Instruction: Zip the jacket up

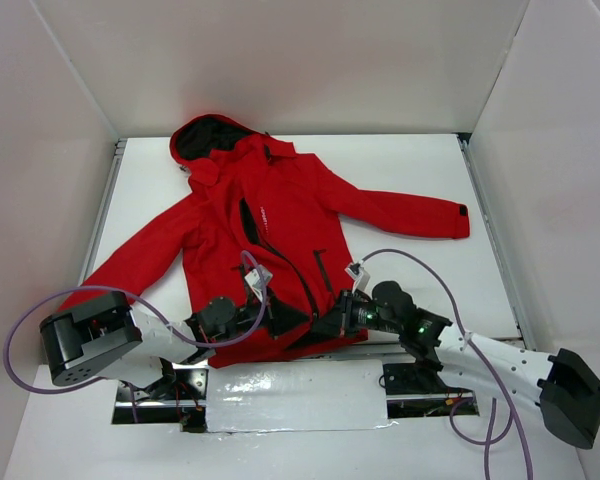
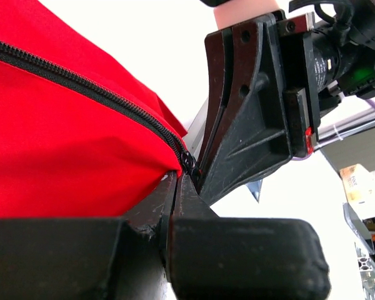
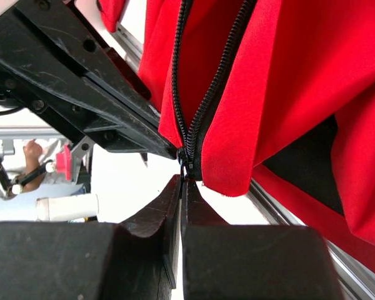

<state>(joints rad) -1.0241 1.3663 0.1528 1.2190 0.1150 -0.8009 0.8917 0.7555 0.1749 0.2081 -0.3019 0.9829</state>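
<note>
We hold the jacket by its near hem, both grippers at the foot of the front zipper.

We judge the shell thin, soft and slick: it will bunch and slide rather than resist, so the best holds are the hem beside the teeth and the zipper's stiffer bottom end. The left gripper has its fingers pressed together on the red hem right at that end. The right gripper, tip to tip with it, is clamped on the zipper's foot, no gap showing. Above the pinch the two rows of teeth part. Farther off, the jacket lies spread on the white table, hood at the far side.
</note>
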